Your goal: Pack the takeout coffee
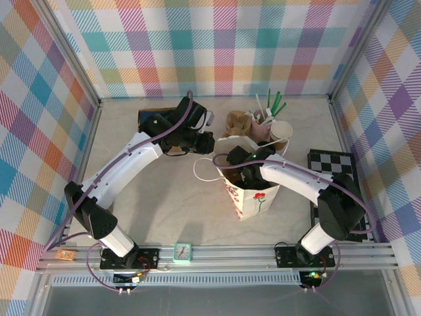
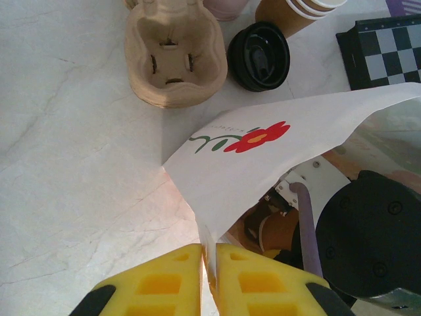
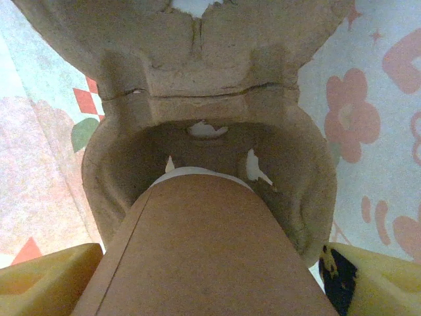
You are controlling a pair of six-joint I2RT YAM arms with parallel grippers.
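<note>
**Left tool (image 2: 209, 255) pinches bag, right tool (image 3: 210, 280) grips cup**

With its arm arched across the table (image 2: 79, 164), the left tool is nearly closed on the rim of the paper bag (image 2: 263, 164). The right arm bends down into the bag's mouth. Its fingers are spread wide around the takeout coffee (image 3: 204, 243), whose far end points into a pocket of the pulp carrier (image 3: 217, 99).

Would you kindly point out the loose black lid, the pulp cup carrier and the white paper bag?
loose black lid (image 2: 258, 56): left wrist view, on its centre.
pulp cup carrier (image 2: 140, 60): left wrist view, on its left wall.
white paper bag (image 2: 270, 172): left wrist view, on its outer wall.
</note>
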